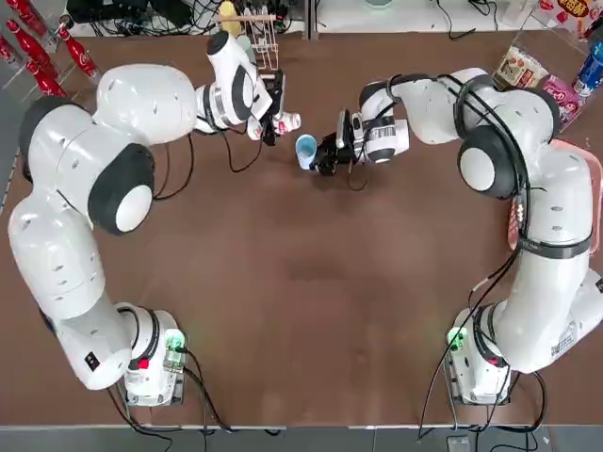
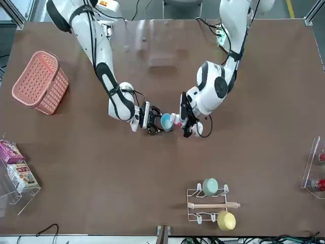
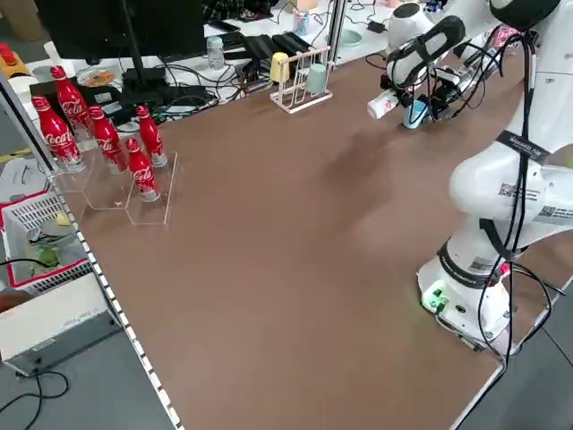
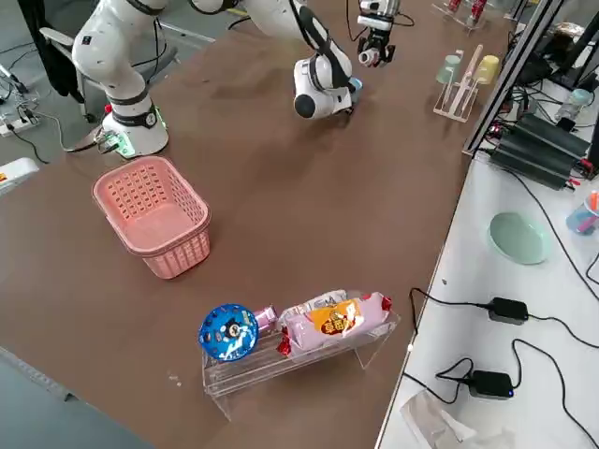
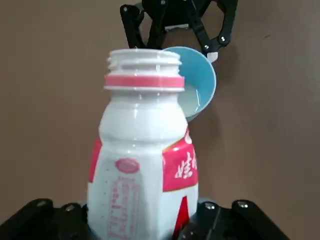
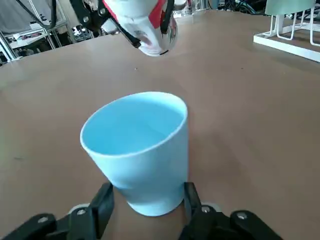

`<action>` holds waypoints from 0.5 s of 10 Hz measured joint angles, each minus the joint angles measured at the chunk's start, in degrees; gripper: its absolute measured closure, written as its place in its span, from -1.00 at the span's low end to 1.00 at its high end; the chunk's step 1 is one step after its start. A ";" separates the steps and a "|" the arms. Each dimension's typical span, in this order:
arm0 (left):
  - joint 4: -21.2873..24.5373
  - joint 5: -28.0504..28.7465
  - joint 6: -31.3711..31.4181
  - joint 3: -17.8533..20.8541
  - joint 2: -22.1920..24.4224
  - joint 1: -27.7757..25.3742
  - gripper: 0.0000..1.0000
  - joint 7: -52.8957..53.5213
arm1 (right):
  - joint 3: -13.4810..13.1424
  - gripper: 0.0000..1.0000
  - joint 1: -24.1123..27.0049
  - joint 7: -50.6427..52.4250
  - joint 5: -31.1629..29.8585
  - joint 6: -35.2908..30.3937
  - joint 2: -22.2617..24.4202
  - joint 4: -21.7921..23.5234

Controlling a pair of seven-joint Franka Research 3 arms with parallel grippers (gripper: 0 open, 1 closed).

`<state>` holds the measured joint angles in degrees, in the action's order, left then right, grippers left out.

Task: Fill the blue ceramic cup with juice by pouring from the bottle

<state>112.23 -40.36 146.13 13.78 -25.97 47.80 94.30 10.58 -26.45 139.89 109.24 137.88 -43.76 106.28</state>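
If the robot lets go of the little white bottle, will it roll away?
Probably. The bottle looks round and smooth, so on its side it would likely roll. Its cap is off, so anything inside might spill. Held tipped toward the blue cup by the left gripper's fingers, it seems light.

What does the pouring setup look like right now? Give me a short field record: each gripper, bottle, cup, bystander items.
left gripper: shut on the bottle, held above the table beside the cup
bottle: white with red label, cap off, tipped with its open mouth toward the cup
right gripper: shut on the blue ceramic cup near its base
blue ceramic cup: tilted toward the bottle
liquid: none seen flowing
wire rack: with cups, apart from the pour
pink basket: far side, clear of both arms
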 joint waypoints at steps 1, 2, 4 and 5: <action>0.00 1.35 0.00 0.00 -0.01 0.08 0.27 -1.15 | 0.00 -0.30 0.00 0.00 0.00 -0.08 0.00 0.00; 0.00 1.93 0.00 0.01 -0.03 0.20 0.27 -1.80 | 0.00 -0.30 0.00 0.00 0.00 -0.09 0.00 0.00; 0.00 1.98 0.00 0.49 -0.17 1.02 0.27 -2.13 | -0.01 -0.30 0.00 0.00 0.00 -0.10 0.00 0.00; 0.00 2.52 0.00 0.76 -0.25 1.42 0.27 -2.15 | -0.01 -0.30 0.02 0.00 0.00 -0.10 0.00 0.00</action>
<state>112.22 -37.83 146.13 14.54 -26.22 49.22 92.15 10.57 -26.43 139.90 109.24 137.77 -43.76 106.28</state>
